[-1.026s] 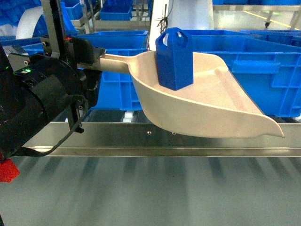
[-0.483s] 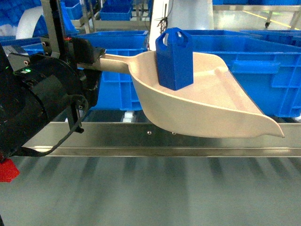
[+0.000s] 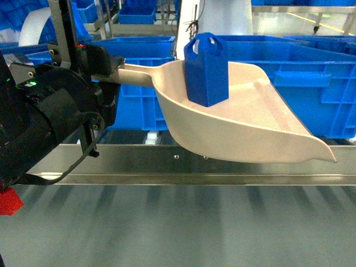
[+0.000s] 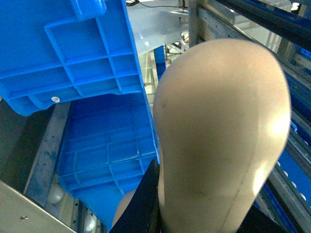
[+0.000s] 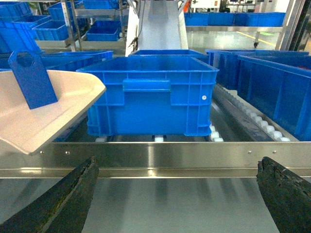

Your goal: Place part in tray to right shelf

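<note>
The blue part [image 3: 206,69] stands upright inside the beige tray [image 3: 250,128], near its raised back. My left gripper [image 3: 107,68] is shut on the tray's long handle and holds the scoop in the air above the right shelf's steel front rail [image 3: 222,166]. The left wrist view is mostly filled by the rounded end of the tray's handle, with a black finger [image 4: 145,204] pressed against it. In the right wrist view, my right gripper [image 5: 177,164] stands wide open and empty before the rail [image 5: 194,155], with the tray [image 5: 43,109] and part [image 5: 31,77] at the left.
Big blue crates [image 3: 311,83] stand on the shelf's white rollers [image 5: 260,121] behind the rail; one crate [image 5: 150,94] sits directly ahead of the right gripper. Another blue crate [image 4: 73,53] stands close to the left wrist camera. More racks and crates fill the background.
</note>
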Controlling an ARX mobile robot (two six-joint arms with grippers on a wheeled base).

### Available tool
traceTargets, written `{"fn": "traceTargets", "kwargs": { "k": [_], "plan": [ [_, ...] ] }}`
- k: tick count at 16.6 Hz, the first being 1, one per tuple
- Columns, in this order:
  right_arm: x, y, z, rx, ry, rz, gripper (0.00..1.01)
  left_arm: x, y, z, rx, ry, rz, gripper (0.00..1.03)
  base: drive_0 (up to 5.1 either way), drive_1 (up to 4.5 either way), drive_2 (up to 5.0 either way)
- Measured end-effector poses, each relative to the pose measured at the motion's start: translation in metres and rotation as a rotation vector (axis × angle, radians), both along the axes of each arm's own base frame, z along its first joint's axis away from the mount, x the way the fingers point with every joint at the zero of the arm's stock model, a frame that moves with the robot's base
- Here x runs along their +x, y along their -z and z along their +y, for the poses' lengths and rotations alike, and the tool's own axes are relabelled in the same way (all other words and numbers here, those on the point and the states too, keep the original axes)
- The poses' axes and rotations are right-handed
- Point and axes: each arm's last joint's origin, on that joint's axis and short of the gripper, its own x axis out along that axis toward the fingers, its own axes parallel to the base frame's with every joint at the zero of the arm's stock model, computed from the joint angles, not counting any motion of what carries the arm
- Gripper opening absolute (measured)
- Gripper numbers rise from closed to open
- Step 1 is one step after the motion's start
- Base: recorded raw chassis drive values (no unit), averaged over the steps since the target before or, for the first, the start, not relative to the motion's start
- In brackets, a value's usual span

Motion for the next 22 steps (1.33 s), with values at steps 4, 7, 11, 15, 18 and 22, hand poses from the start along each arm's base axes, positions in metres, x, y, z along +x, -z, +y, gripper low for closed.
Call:
{"fn": "traceTargets", "kwargs": {
  "k": [4,7,11,15,18,22],
  "plan": [
    [0.0,0.0,0.0,0.0,0.0,0.0,0.98,0.0,0.0,0.0,0.0,0.0,0.0,0.17,0.0,0.0,0.0],
    [0.0,0.0,0.0,0.0,0.0,0.0,0.98,0.0,0.0,0.0,0.0,0.0,0.0,0.17,0.0,0.0,0.0],
    [0.0,0.0,0.0,0.0,0.0,0.0,0.98,0.0,0.0,0.0,0.0,0.0,0.0,0.17,0.0,0.0,0.0],
    [0.0,0.0,0.0,0.0,0.0,0.0,0.98,0.0,0.0,0.0,0.0,0.0,0.0,0.17,0.0,0.0,0.0],
    [0.0,0.0,0.0,0.0,0.0,0.0,0.98,0.0,0.0,0.0,0.0,0.0,0.0,0.17,0.0,0.0,0.0],
    [0.0,0.0,0.0,0.0,0.0,0.0,0.98,0.0,0.0,0.0,0.0,0.0,0.0,0.17,0.0,0.0,0.0]
  ]
}}
